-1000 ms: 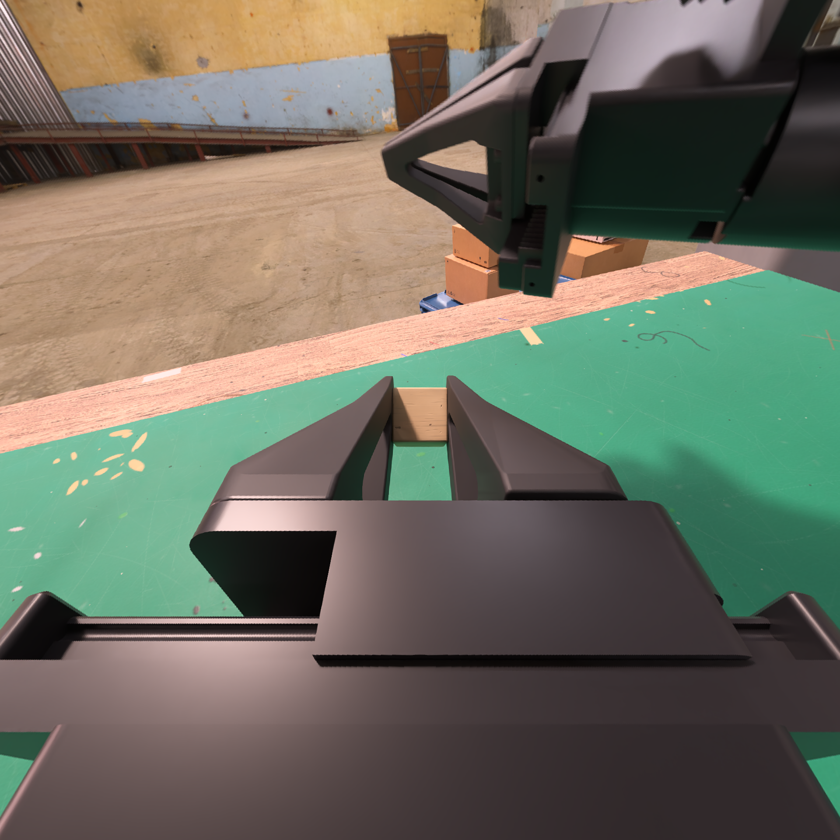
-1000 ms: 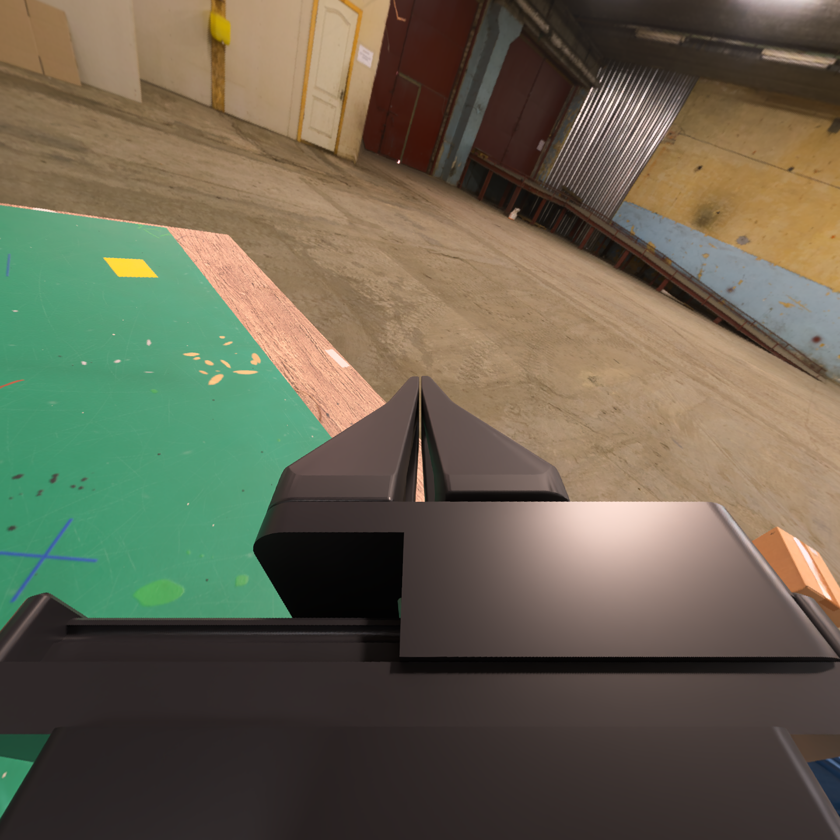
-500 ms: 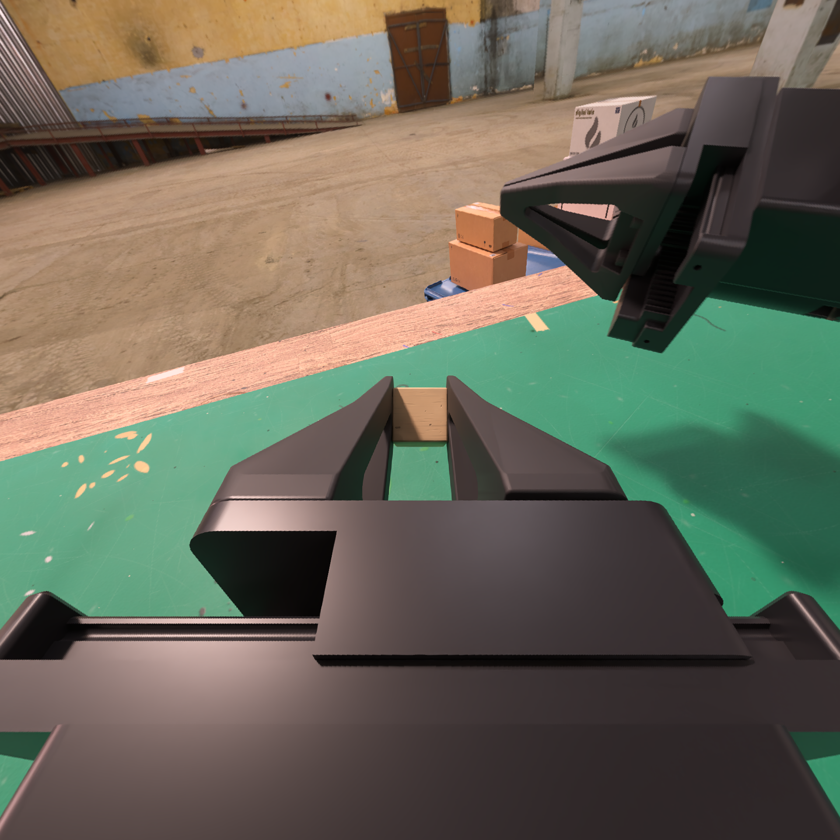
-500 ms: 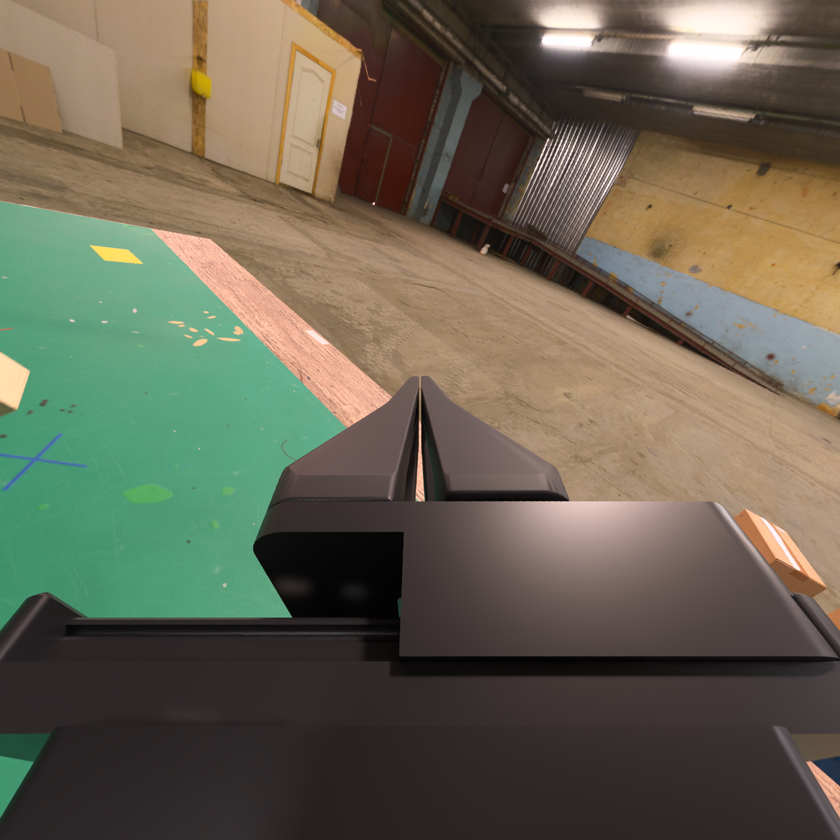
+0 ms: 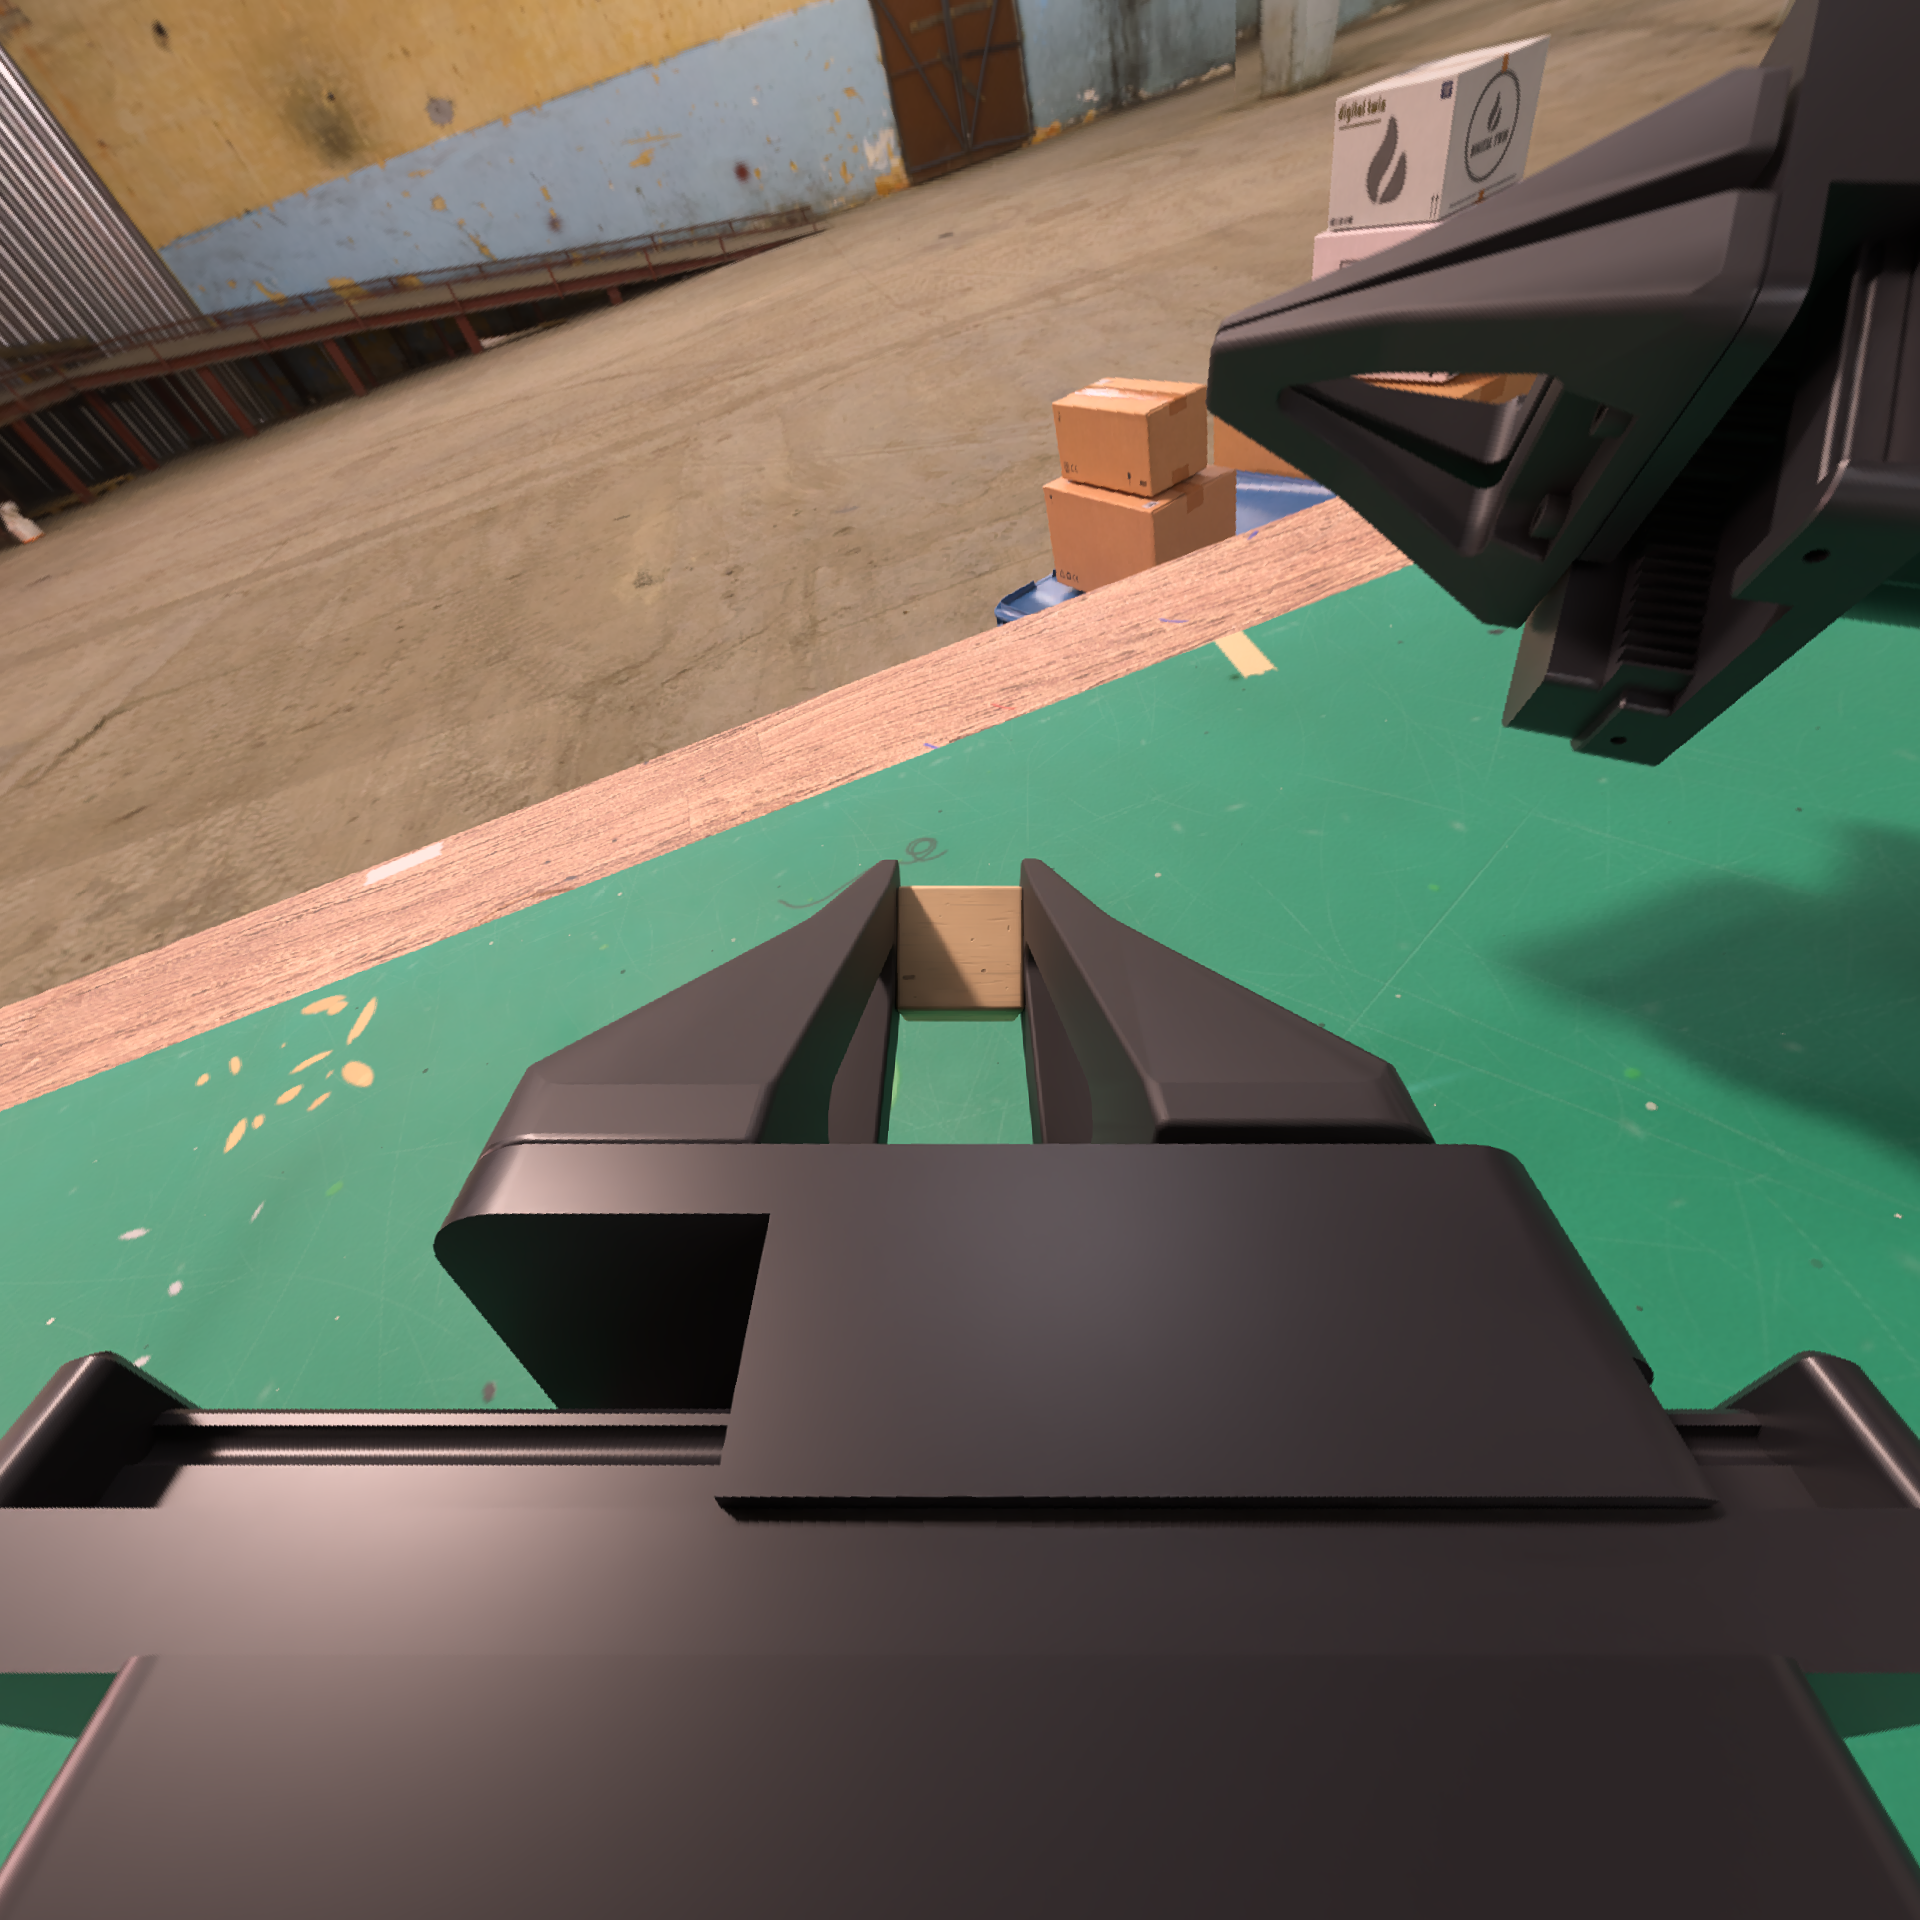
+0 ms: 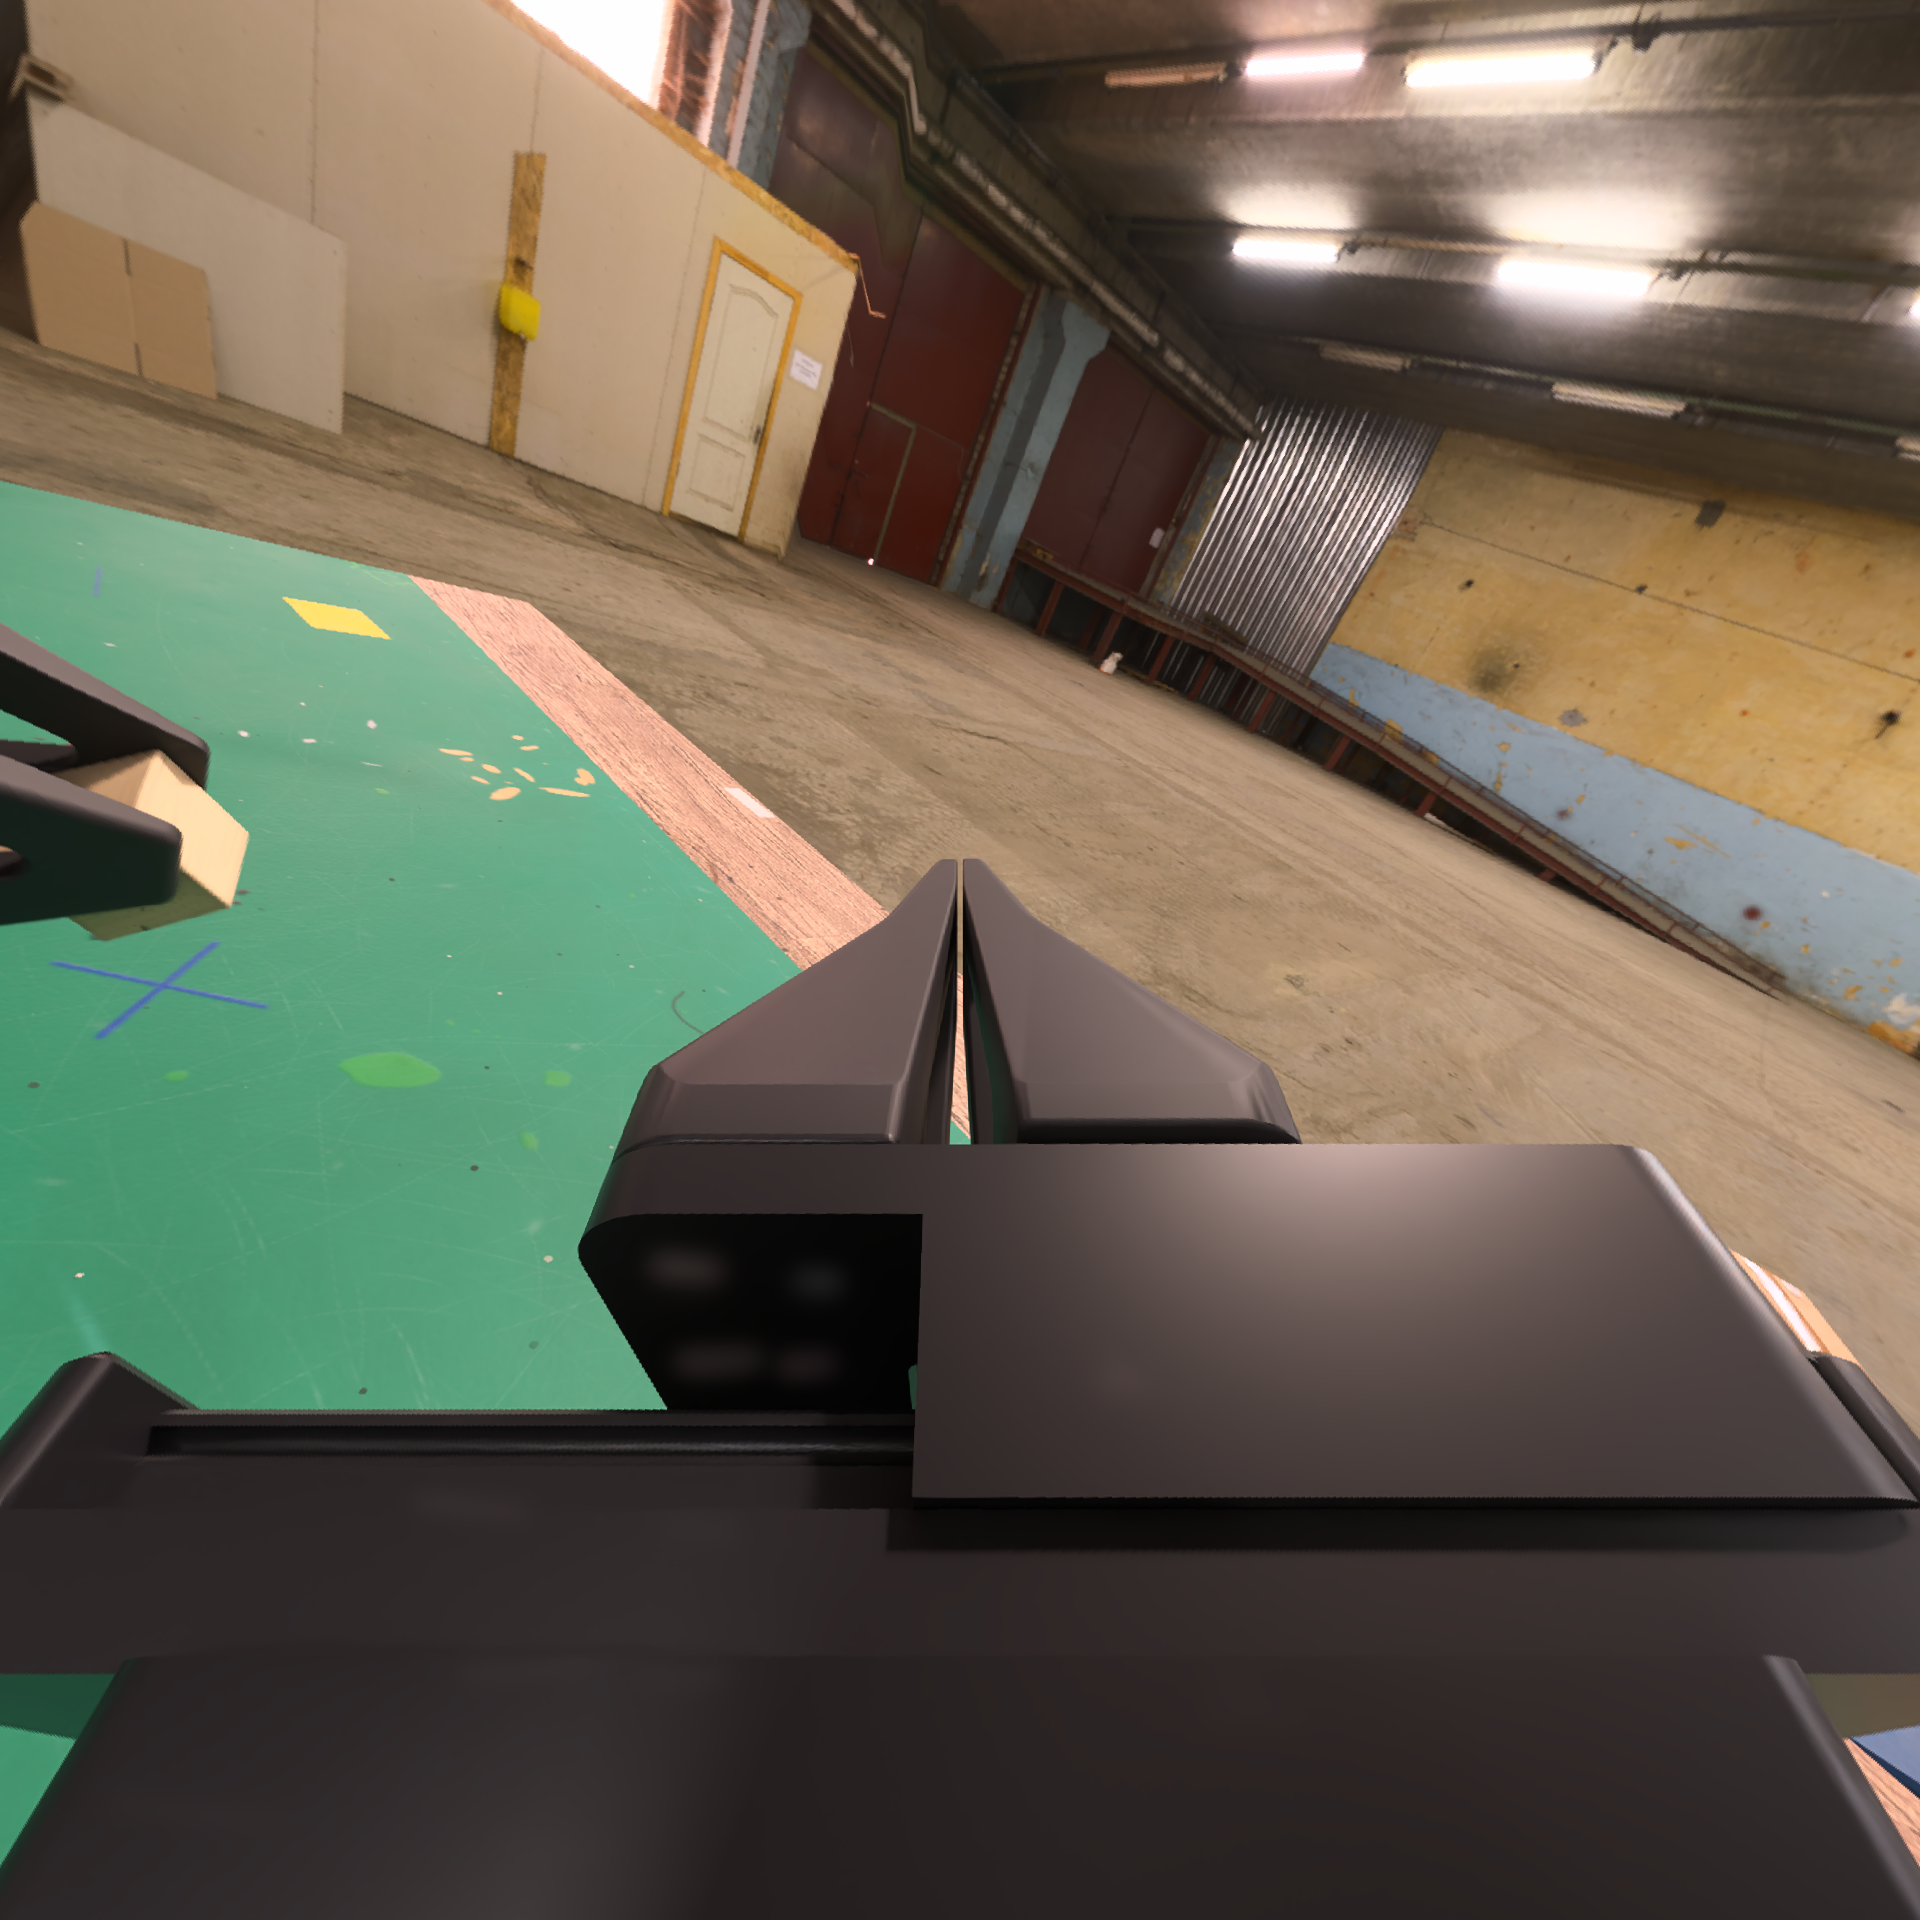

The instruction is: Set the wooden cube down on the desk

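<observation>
A pale wooden cube sits between the tips of my left gripper, which is shut on it above the green desk mat. In the right wrist view the cube shows at the far left, held clear above the mat in the left gripper's fingers. My right gripper is shut and empty, pointing out past the desk's wooden edge. It also shows in the left wrist view at the upper right, raised above the desk.
The desk's wooden border runs diagonally just beyond the cube. Beyond it on the warehouse floor stand cardboard boxes and a white box. The mat carries a blue cross and a yellow square.
The left gripper has carried the cube along the desk and the view has tilted. The cube has come into the right wrist camera's sight; the right gripper's fingers stay shut.
</observation>
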Action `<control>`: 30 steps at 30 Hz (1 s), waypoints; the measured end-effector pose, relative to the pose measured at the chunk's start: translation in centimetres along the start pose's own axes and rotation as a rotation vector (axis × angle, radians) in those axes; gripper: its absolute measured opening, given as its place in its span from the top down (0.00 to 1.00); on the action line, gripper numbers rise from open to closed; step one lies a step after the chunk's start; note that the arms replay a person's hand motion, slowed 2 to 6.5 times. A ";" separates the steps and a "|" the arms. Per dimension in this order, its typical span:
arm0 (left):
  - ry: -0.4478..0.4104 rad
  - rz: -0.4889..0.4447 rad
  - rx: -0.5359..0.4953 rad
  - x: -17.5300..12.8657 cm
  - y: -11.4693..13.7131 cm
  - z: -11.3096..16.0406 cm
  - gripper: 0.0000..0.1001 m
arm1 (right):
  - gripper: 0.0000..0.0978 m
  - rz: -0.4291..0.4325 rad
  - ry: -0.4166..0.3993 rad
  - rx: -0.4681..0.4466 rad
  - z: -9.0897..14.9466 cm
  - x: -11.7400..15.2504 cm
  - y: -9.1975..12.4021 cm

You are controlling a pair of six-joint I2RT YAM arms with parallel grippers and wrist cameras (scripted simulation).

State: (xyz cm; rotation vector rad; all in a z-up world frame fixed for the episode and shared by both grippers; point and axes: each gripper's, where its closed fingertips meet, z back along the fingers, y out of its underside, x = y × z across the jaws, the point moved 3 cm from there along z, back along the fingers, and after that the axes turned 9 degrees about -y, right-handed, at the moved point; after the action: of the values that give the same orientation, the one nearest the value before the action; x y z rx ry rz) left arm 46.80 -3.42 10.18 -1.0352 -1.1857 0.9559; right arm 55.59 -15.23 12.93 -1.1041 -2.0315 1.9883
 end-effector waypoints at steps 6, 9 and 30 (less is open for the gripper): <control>-0.003 -0.042 0.016 -0.3 0.4 -0.1 0.81 | 0.99 -0.022 -0.026 -0.022 0.2 0.4 0.0; -0.008 -0.061 0.015 -0.3 0.5 -0.1 0.81 | 0.99 -0.045 -0.030 -0.027 0.4 0.3 0.2; -0.038 -0.078 -0.071 -0.2 -0.1 0.4 0.81 | 0.99 -0.174 -0.053 -0.124 0.7 -0.7 -0.9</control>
State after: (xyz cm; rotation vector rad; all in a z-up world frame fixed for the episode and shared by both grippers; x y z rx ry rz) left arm 46.36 -3.61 10.26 -1.0230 -1.2899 0.8808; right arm 55.34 -16.12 13.87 -0.8679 -2.2195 1.8499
